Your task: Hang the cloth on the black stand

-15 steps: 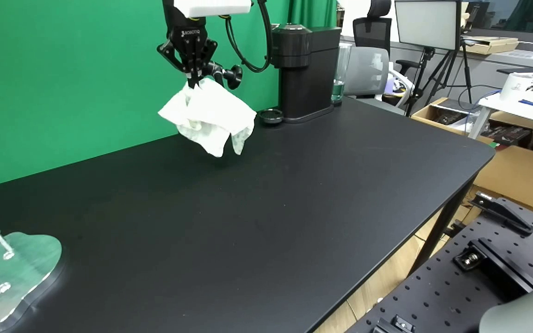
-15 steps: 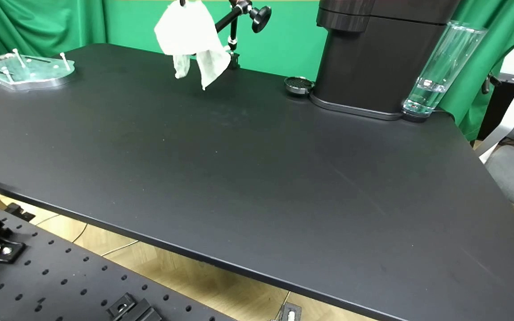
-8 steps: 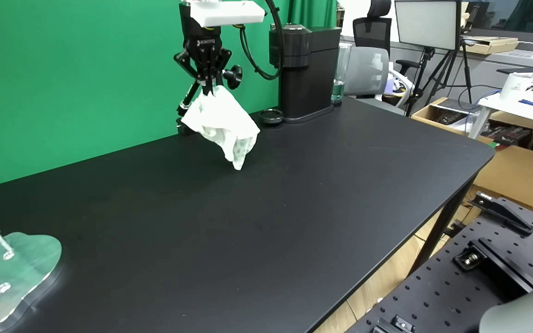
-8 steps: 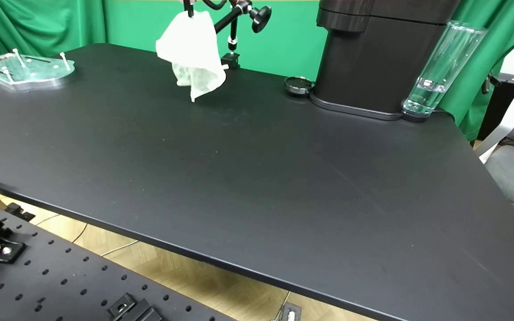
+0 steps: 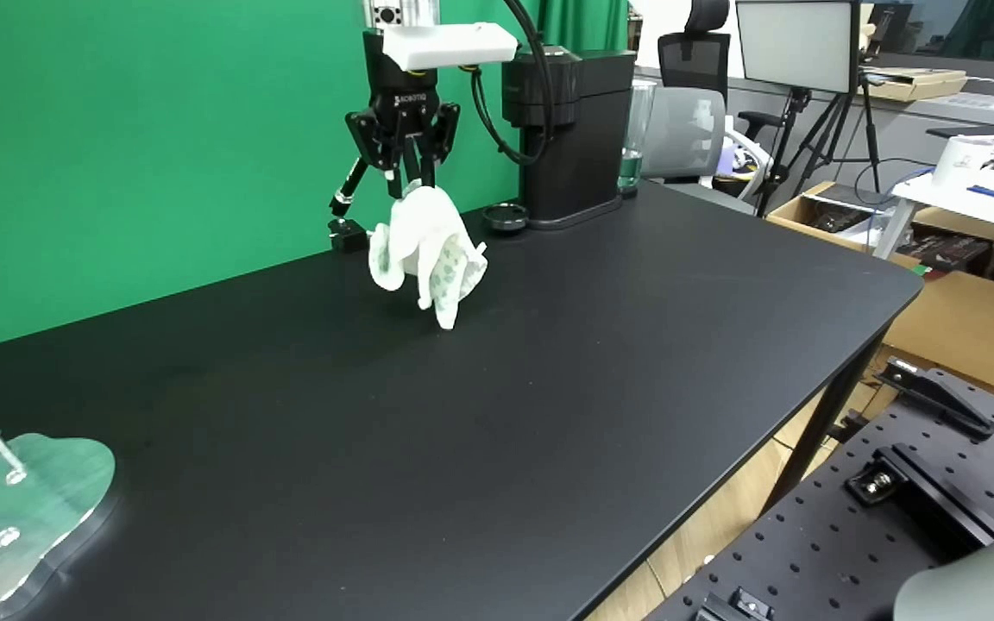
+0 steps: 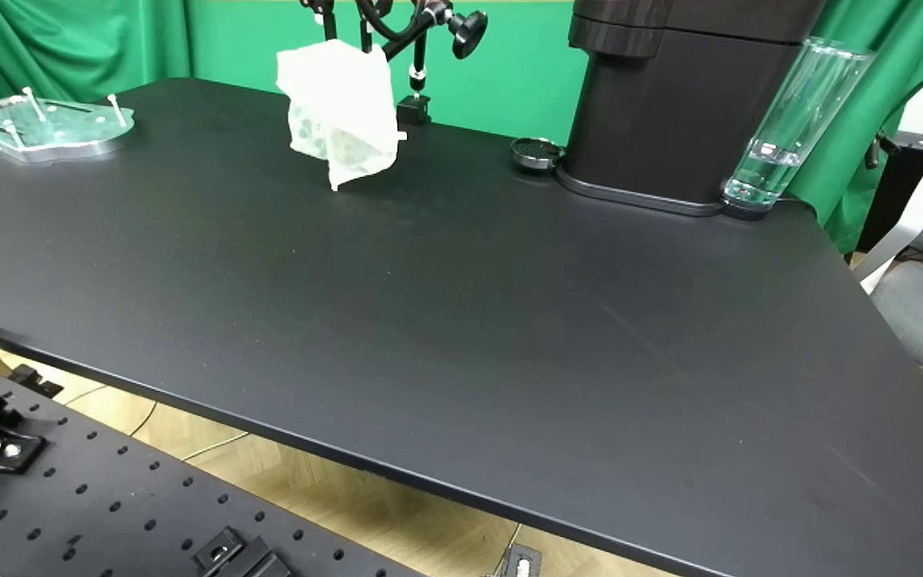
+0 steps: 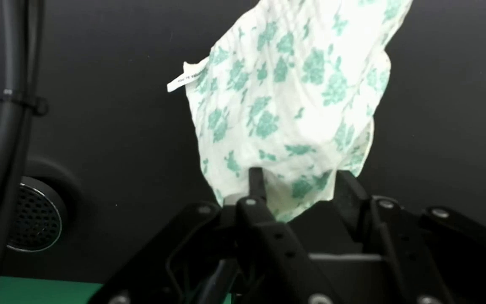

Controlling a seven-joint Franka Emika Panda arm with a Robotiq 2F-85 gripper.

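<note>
A white cloth with green flower print [image 7: 285, 93] hangs just below my gripper in the wrist view. It also shows in both exterior views [image 5: 424, 241] [image 6: 341, 104], its lower corner hanging down toward the tabletop. My gripper [image 5: 412, 185] points down with its fingers apart; they also show spread in the wrist view [image 7: 300, 179], with the cloth's top edge between and below them. The black stand [image 6: 420, 72] is at the table's back edge, with its arm reaching behind the cloth; its post also shows in an exterior view [image 5: 349, 194]. The contact between cloth and stand arm is hidden.
A black coffee machine [image 5: 566, 155] stands right of the gripper, with a round drip tray [image 6: 538, 154] before it and a clear water tank [image 6: 782, 144] beside it. A clear plate with pegs [image 6: 53, 128] lies at the table's far end. A green backdrop is behind.
My gripper has moved right and down with the cloth in an exterior view. Its fingers were together on the cloth and are now apart. The cloth hangs lower and more bunched.
</note>
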